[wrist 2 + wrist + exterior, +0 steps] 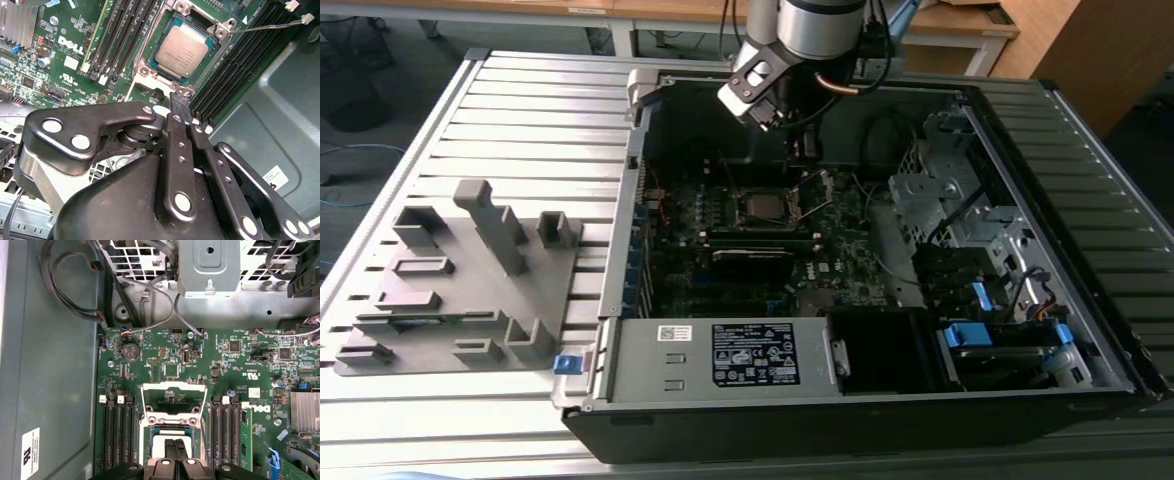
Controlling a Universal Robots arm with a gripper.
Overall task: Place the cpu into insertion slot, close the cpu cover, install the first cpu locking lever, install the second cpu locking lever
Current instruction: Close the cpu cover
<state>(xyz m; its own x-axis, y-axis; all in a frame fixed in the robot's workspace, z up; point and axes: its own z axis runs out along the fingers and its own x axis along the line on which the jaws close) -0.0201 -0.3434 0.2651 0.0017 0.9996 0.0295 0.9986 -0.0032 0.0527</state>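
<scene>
— Silver slats across the table (480, 110), wooden desks (680, 10) behind it. Open computer case (854, 420) lying flat on the slats, grey plastic rack (467, 290) just beside it on the exterior view's left.

— Inside, green board (165, 355) covering the case floor. Chip (187, 47) already down in the socket (144, 70), dull metal face up, sitting flat.

— Cover (174, 386) not down on it, though. Tilted up from one edge of the socket in the first wrist view, board showing through its window.

— Gripper (181, 107) hanging just past a socket corner, fingers pressed together, nothing between them. Clear of the chip.

— Tight in there?

— Black memory slots (225, 432) flanking the socket on both sides, close in. Bare grey case wall (50, 365) beyond one row. Metal cage (947, 190) on the exterior view's right, well apart. Open air above the board around the arm (821, 25).
</scene>
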